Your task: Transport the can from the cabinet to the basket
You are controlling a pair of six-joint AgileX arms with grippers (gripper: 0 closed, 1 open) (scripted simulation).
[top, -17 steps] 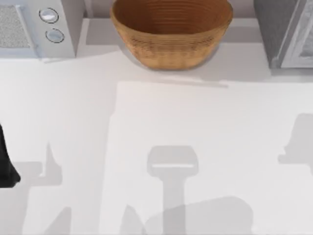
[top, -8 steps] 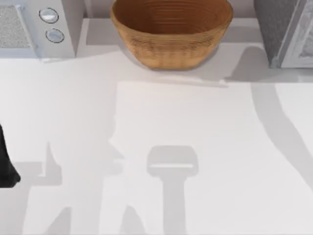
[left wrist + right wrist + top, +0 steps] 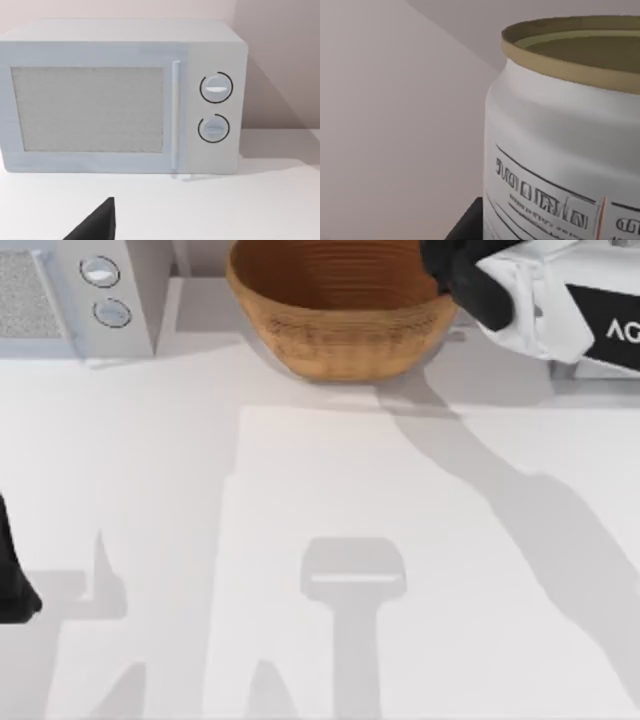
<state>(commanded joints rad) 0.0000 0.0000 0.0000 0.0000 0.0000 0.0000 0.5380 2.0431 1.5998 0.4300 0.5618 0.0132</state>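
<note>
The tan woven basket (image 3: 345, 325) stands at the back middle of the table. My right gripper (image 3: 457, 272) hangs over the basket's right rim, its white arm reaching in from the right. In the right wrist view the white can (image 3: 560, 150), with a dull gold top and red and black print, sits very close, and a dark finger (image 3: 466, 227) lies against its side. The gripper is shut on the can. My right arm covers the cabinet at the back right. My left gripper (image 3: 12, 575) is parked at the table's left edge.
A white appliance with two round dials (image 3: 110, 285) stands at the back left, and the left wrist view faces its door (image 3: 90, 110). Open white tabletop (image 3: 330, 520) stretches in front of the basket.
My right arm has swung in from the right and now reaches over the basket's right rim. Earlier just its shadow crossed the table. The left arm has not moved.
</note>
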